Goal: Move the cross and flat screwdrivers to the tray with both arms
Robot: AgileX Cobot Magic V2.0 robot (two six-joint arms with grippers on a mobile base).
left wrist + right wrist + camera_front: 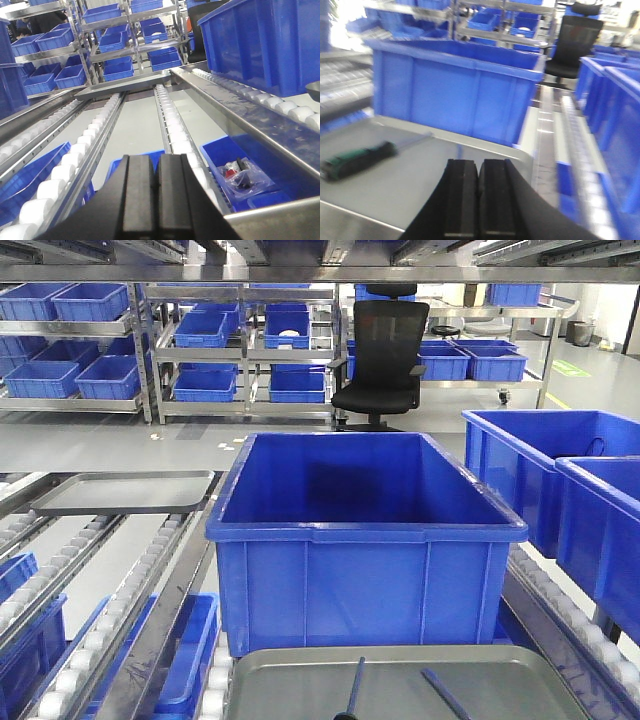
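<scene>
The large grey tray (pixel 290 685) lies at the near edge, in front of the big blue bin (pixel 360 530). Two screwdrivers lie on it: a blackish one (pixel 355 687) and a bluish one (pixel 445 693) to its right. In the right wrist view a screwdriver with a dark green-black handle (pixel 357 159) lies on the tray (pixel 415 190), left of my right gripper (pixel 478 165), which is shut and empty above the tray. My left gripper (pixel 155 160) is shut and empty over the roller lanes. Neither gripper shows in the front view.
A smaller grey tray (pixel 125 490) sits on the left roller lane. More blue bins (pixel 590 490) stand at the right. Below the rollers a small blue bin holds a bag of parts (pixel 245 175). Shelves of blue bins and a black chair (pixel 380 360) stand behind.
</scene>
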